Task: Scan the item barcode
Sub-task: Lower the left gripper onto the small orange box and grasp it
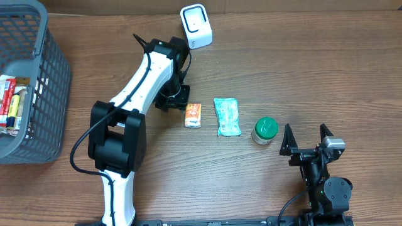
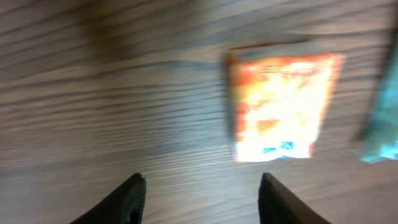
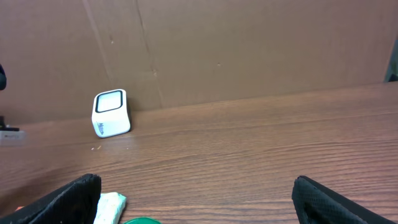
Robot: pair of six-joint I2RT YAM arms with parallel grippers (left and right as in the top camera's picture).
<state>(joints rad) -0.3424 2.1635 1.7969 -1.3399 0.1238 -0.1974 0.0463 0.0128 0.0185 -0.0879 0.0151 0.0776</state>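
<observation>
A white barcode scanner [image 1: 196, 26] stands at the back of the table, and it shows again far left in the right wrist view [image 3: 111, 112]. An orange snack packet [image 1: 193, 115] lies flat on the wood, just right of my left gripper [image 1: 171, 100]. In the blurred left wrist view the packet [image 2: 283, 106] lies ahead and to the right of the left gripper [image 2: 203, 186], whose jaws are open with only bare wood between them. My right gripper [image 1: 308, 135] rests at the front right, wide open and empty [image 3: 196, 199].
A teal packet [image 1: 227, 116] and a green-lidded jar [image 1: 265, 130] lie in a row right of the orange packet. A grey basket [image 1: 53, 75] with several items stands at the far left. A cardboard wall backs the table.
</observation>
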